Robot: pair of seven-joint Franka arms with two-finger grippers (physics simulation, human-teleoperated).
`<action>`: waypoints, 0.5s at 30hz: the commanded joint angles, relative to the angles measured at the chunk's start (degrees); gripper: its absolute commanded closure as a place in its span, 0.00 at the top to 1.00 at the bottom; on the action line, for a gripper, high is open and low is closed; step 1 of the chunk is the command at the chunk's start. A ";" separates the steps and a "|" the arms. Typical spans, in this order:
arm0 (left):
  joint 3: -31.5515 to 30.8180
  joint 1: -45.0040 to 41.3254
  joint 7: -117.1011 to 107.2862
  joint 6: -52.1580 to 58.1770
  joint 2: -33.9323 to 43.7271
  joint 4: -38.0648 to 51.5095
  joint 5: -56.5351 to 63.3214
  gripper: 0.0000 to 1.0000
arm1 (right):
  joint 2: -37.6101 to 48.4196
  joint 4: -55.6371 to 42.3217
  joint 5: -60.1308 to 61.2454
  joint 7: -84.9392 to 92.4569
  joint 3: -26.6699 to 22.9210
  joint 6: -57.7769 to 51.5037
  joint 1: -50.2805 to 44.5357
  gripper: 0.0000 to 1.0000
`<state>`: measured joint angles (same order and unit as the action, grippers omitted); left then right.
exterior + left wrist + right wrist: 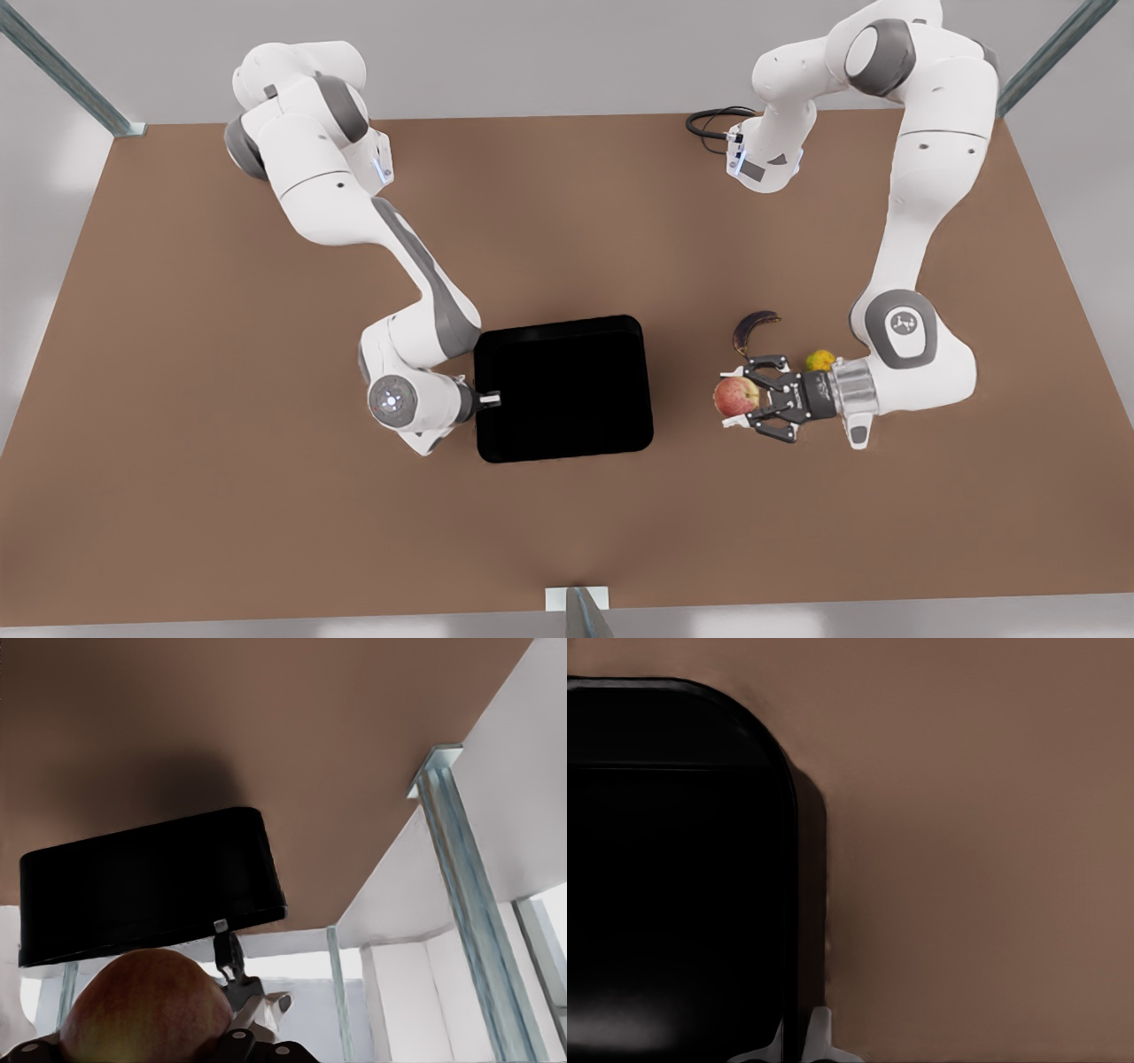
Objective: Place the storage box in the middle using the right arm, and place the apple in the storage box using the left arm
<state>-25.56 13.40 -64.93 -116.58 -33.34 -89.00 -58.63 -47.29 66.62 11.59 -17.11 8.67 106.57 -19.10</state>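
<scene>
Front cam overhead, wrist cams close, all share storage box (563, 390)

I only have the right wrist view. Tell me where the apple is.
Observer: The apple is at the left gripper, on the front view's right, outside the storage box.
Operator: Report what lies near it.
Observer: A dark banana and a small yellow-orange fruit lie on the table close by.
Operator: Say where my box stands.
Observer: Roughly mid-table in the front view, with the right gripper clamped on its wall at the front view's left.
</scene>
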 commanded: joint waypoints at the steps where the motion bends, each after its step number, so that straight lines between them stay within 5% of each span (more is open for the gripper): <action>1: -0.36 0.05 -1.69 1.62 -0.06 0.05 34.72 0.21 | 0.00 0.09 -0.16 0.15 0.03 -0.05 0.02 0.21; 13: -5.29 -7.16 -22.96 -11.30 -2.35 0.23 37.80 0.21 | -1.49 -0.35 -0.16 0.50 2.23 0.04 0.02 0.24; 15: -5.90 -7.78 -25.68 -13.59 -2.35 0.23 37.89 0.21 | -1.58 -0.35 -0.16 -0.02 2.23 0.04 0.02 0.82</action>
<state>-31.97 5.38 -91.83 -133.09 -35.89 -88.90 -25.93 -48.82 66.20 11.42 -17.22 10.90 106.74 -19.07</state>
